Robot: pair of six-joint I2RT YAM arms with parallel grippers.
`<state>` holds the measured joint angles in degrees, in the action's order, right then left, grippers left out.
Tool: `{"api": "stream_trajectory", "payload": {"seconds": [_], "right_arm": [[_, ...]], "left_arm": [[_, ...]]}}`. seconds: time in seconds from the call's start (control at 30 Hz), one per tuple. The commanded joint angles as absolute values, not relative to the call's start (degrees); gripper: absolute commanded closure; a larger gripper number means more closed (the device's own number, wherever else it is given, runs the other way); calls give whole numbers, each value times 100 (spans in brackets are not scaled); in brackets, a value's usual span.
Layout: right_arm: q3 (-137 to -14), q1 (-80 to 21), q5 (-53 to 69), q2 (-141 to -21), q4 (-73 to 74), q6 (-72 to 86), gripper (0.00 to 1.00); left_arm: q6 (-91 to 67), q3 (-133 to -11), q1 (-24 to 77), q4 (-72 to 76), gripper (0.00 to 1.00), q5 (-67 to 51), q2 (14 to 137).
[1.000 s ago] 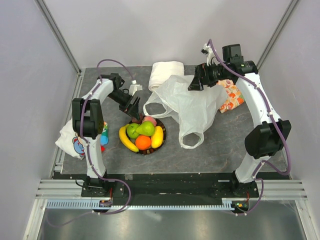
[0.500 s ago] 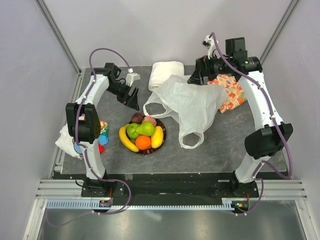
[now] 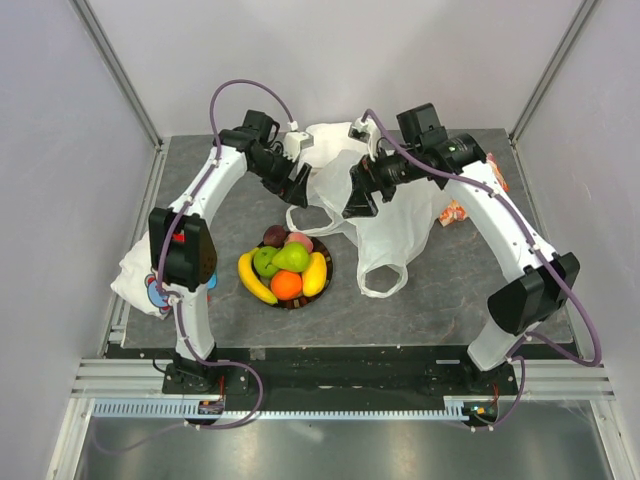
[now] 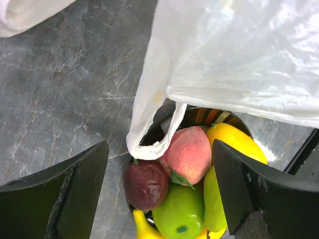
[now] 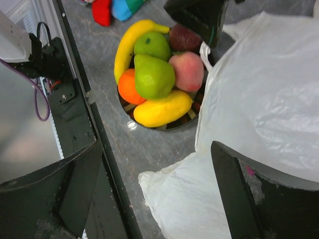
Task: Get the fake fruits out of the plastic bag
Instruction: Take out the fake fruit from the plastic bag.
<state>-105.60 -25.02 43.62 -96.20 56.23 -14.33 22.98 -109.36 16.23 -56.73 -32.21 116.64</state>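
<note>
From above, the fake fruits [image 3: 287,265] sit heaped on a dark-rimmed plate [image 3: 327,270], and the plastic bag [image 3: 395,215] lies slack just to its right, one loop handle reaching towards the plate. The left gripper [image 3: 297,183] hangs over the bag's left edge and the right gripper [image 3: 357,197] over its middle. The step in hand looks like checking the bag for stragglers, since no grapes show and its inside is hidden. It would go best with one gripper pinching the hem or a handle and the other holding the mouth apart. The lift should be slow, because the film is thin and slippery. The left wrist view shows its fingers [image 4: 70,194] spread wide with nothing between them. A handle [image 4: 149,144] droops onto the plate beside the dark red fruit [image 4: 145,183], so a careless tug could roll that fruit off. The right wrist view likewise shows wide-open, empty jaws above the bag's near edge, with the pile close by. The table [image 3: 420,300] is grey, marbled and matt. A white cloth roll [image 3: 322,140] lies at the back and patterned fabric [image 3: 455,212] peeks from under the bag. Pale walls [image 3: 60,150] close in on three sides.
</note>
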Motion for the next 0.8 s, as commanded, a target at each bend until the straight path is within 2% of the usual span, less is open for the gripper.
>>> {"api": "stream_trajectory", "payload": {"seconds": [0.0, 0.23, 0.43, 0.63, 0.77], "right_arm": [[-10231, -2619, 4315, -9614, 5318, -1110, 2], [-10512, -2874, 4465, -10318, 5028, -634, 4], [-10214, -2892, 4290, -10494, 4913, -247, 6], [-9774, -2874, 2806, -10451, 4966, -246, 2], [-9852, -2690, 1918, -10494, 4957, -369, 2]], "left_arm": [[1548, -11241, 1503, -5362, 9, -2892, 11707], [1187, -11347, 1520, -5449, 9, -2891, 11936], [1204, -11627, 1679, -5756, 11, -2541, 12251], [1371, -11804, 1696, -6047, 23, -2575, 12489], [1520, -11777, 1705, -6266, 25, -2575, 12437]]}}
